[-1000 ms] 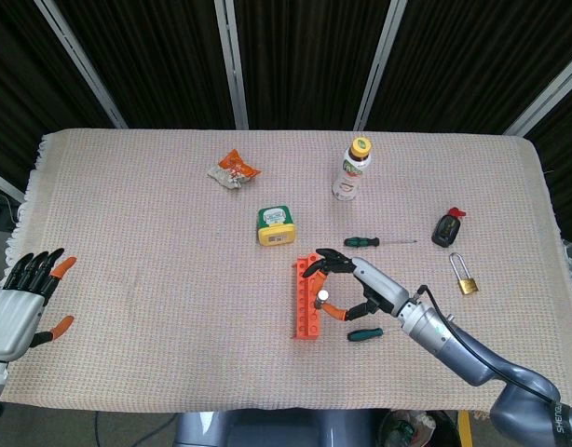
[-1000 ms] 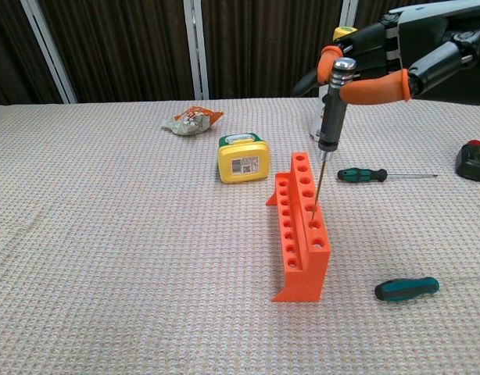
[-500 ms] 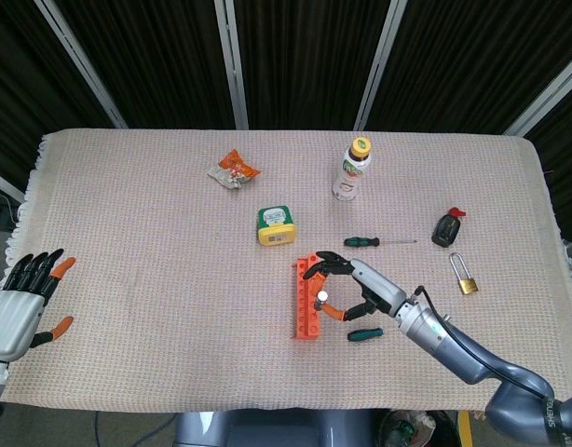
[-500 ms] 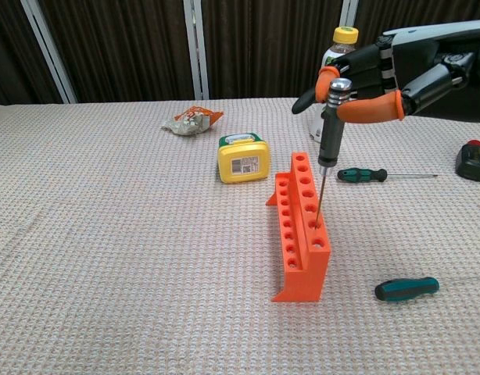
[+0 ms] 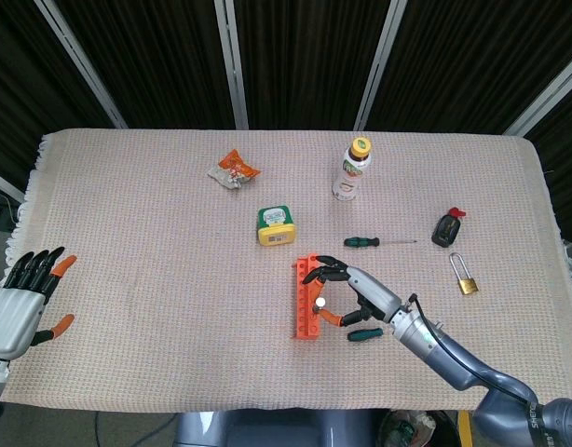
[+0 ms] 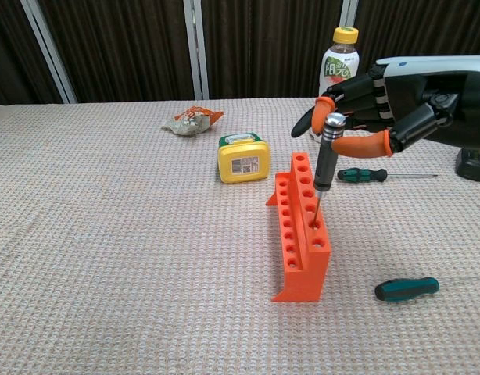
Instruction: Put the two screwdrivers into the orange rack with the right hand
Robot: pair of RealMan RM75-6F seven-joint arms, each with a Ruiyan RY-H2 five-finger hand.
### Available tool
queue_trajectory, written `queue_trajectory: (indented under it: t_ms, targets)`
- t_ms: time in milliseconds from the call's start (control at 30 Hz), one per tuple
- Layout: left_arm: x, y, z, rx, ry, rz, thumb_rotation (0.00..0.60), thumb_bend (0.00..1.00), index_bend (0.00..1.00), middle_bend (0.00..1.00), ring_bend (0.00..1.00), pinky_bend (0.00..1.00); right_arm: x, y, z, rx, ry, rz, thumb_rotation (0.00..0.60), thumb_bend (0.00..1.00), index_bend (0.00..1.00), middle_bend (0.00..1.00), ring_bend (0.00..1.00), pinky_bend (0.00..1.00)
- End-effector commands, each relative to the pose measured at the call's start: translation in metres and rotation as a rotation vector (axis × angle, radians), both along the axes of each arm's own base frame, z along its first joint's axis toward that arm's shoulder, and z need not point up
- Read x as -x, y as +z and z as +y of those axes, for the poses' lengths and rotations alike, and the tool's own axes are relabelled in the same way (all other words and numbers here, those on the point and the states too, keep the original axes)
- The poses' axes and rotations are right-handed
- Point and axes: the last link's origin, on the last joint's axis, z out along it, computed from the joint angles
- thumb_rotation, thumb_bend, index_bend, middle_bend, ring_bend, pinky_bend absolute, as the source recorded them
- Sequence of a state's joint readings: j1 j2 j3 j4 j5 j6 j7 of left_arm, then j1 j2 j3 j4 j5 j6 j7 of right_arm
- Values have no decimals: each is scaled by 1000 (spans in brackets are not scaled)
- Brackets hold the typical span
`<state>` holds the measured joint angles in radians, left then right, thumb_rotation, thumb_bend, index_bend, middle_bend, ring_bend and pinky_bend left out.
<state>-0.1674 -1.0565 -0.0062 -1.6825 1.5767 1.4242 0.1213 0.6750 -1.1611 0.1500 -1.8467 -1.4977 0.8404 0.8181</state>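
Note:
The orange rack (image 6: 301,237) (image 5: 307,300) stands near the front middle of the table. My right hand (image 6: 385,105) (image 5: 353,291) pinches a black-handled screwdriver (image 6: 324,158) with a silver cap (image 5: 319,302), held upright. Its shaft is down in a hole in the rack's right row. A green-handled screwdriver (image 6: 406,289) (image 5: 365,333) lies on the cloth right of the rack. A second green one with a long shaft (image 6: 363,175) (image 5: 363,242) lies behind the rack. My left hand (image 5: 14,307) hangs open at the table's left edge, holding nothing.
A yellow box (image 5: 276,225) sits just behind the rack. A bottle (image 5: 352,169) and a crumpled snack wrapper (image 5: 234,169) stand further back. A black key fob (image 5: 446,227) and a brass padlock (image 5: 467,279) lie at the right.
My right hand has come down with the black-handled screwdriver, and its shaft has sunk deeper into the rack's hole. The left hand and the green screwdrivers have not moved.

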Motion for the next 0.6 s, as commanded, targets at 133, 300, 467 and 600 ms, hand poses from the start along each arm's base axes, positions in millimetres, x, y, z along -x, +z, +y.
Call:
queue_trajectory:
  t_ms: [133, 300, 467, 600]
  targets:
    - [-1, -1, 1, 3, -1, 0, 600, 239, 90, 0, 0, 0, 4, -8, 3, 11, -5, 13, 600, 526, 634, 275, 10, 0]
    - [-2, -2, 2, 3, -2, 0, 600, 240, 90, 0, 0, 0, 5, -14, 7, 14, 5, 28, 600, 527, 634, 275, 10, 0]
    - [-1, -2, 2, 5, 0, 2, 600, 239, 90, 0, 0, 0, 6, -19, 9, 11, -2, 36, 600, 526, 634, 275, 9, 0]
    - [0, -2, 2, 3, 4, 1, 600, 239, 89, 0, 0, 0, 6, -23, 10, -1, -5, 49, 600, 527, 634, 275, 8, 0]
